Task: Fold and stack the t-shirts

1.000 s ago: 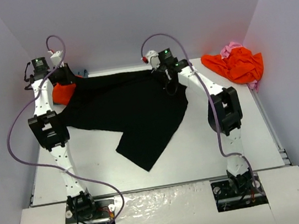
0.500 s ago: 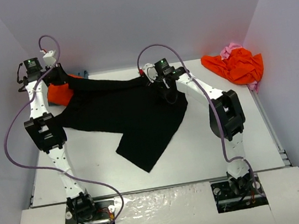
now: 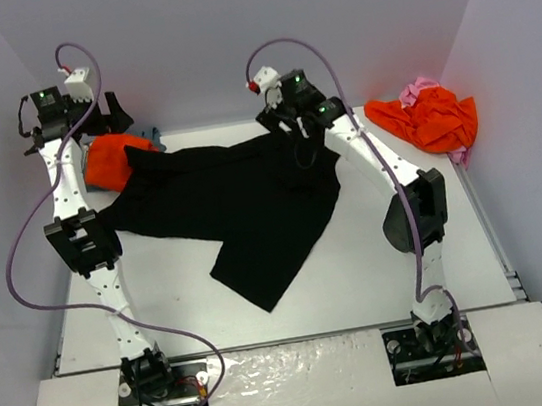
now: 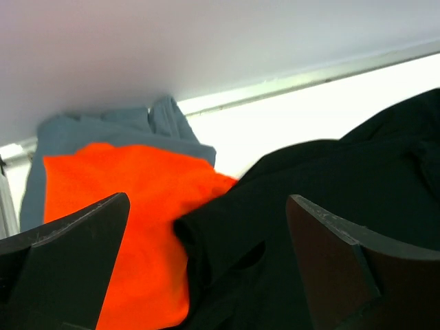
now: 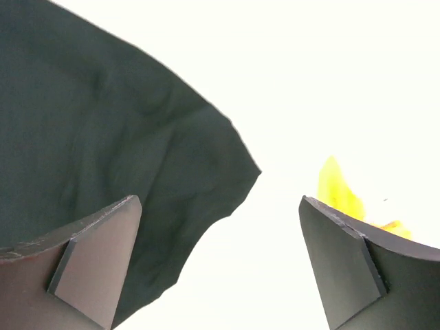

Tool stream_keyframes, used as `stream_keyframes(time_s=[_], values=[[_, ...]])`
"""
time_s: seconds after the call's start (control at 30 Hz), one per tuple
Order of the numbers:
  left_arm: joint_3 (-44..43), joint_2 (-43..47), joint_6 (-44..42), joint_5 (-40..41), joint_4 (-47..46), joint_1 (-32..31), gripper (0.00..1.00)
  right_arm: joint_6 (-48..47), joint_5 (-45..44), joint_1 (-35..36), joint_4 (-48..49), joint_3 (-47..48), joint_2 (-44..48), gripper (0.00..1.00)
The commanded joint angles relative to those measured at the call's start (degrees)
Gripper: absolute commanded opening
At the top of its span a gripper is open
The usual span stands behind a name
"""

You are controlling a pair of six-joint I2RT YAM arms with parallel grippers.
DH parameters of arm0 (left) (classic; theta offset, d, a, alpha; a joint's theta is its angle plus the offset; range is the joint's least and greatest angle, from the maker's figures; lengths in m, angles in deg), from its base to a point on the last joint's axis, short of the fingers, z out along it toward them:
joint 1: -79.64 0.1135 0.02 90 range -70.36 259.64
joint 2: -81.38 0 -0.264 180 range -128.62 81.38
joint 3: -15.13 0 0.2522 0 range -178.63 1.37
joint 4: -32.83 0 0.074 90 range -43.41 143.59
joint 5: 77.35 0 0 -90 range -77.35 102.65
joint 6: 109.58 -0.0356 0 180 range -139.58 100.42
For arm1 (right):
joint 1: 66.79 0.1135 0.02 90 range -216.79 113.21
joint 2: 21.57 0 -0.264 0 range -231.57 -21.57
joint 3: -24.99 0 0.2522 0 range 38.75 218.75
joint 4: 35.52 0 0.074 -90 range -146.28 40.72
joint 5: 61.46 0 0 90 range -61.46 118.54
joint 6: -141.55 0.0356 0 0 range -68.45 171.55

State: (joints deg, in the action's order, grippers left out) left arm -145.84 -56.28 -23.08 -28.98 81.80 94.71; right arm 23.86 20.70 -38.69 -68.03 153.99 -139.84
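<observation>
A black t-shirt (image 3: pixel 241 202) lies spread flat across the middle of the table, one sleeve reaching the far left. My left gripper (image 3: pixel 115 114) is open above that sleeve (image 4: pixel 227 240), which overlaps a folded orange shirt (image 4: pixel 117 206) lying on a blue-grey shirt (image 4: pixel 103 130). My right gripper (image 3: pixel 292 124) is open and empty above the black shirt's far right edge (image 5: pixel 124 137). A second orange shirt (image 3: pixel 426 121) lies crumpled on a pink one (image 3: pixel 424 89) at the far right.
White walls close in the table on the left, back and right. The folded orange and blue-grey stack (image 3: pixel 109 160) sits in the far left corner against the wall. A raised rim (image 3: pixel 491 223) runs along the table's right side.
</observation>
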Motion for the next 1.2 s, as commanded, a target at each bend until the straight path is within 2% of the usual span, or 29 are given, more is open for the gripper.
stream_keyframes(time_s=[0.0,0.03,0.07,0.1,0.13,0.17,0.2,0.23,0.27,0.37,0.53,0.97,1.17], values=[[-4.1,9.7,2.2,-2.1,-4.0,-0.4,0.97,-0.3,1.4,0.1,-1.5,7.7,5.6,0.77],[-2.9,11.3,2.2,-4.4,-3.6,-0.4,0.97,0.2,4.7,0.2,-2.4,6.5,6.7,0.47],[-1.3,13.5,2.3,-7.8,-3.0,-0.4,0.97,0.8,9.0,0.3,-3.5,4.8,8.3,0.1],[1.1,15.5,2.0,-10.1,-2.6,-0.3,0.97,1.2,11.9,0.4,-4.1,1.8,9.9,0.02],[4.0,17.5,1.5,-12.3,-2.2,-0.3,0.96,1.3,14.6,0.7,-4.5,-1.9,11.4,0.0],[8.7,20.2,-0.3,-15.4,-1.4,-0.3,0.89,0.6,18.7,1.1,-5.3,-7.5,13.2,0.0],[12.3,22.2,-0.9,-16.7,-1.3,-0.4,0.76,-0.5,20.6,1.7,-5.7,-11.6,14.5,0.0],[18.9,24.6,-0.7,-16.9,-3.5,-0.4,0.41,-1.7,20.5,2.7,-5.7,-15.6,15.5,0.0],[26.1,27.1,-0.4,-16.8,-6.2,-0.4,0.01,-3.0,19.8,3.7,-5.5,-19.6,16.5,0.0],[34.0,32.4,-5.3,-16.8,-5.4,-0.6,0.0,-2.3,21.9,5.7,-5.2,-26.7,17.8,0.0],[36.0,28.5,-11.0,-17.9,2.7,-0.4,0.0,-2.1,23.8,7.9,-5.9,-28.8,17.0,0.0],[52.9,28.1,-21.9,-11.7,3.3,-3.5,0.0,-3.0,24.9,14.6,-9.5,-35.8,10.9,0.0],[57.0,30.4,-25.2,-7.0,3.5,-5.1,0.0,-3.0,25.8,16.7,-9.8,-35.9,7.9,0.0]])
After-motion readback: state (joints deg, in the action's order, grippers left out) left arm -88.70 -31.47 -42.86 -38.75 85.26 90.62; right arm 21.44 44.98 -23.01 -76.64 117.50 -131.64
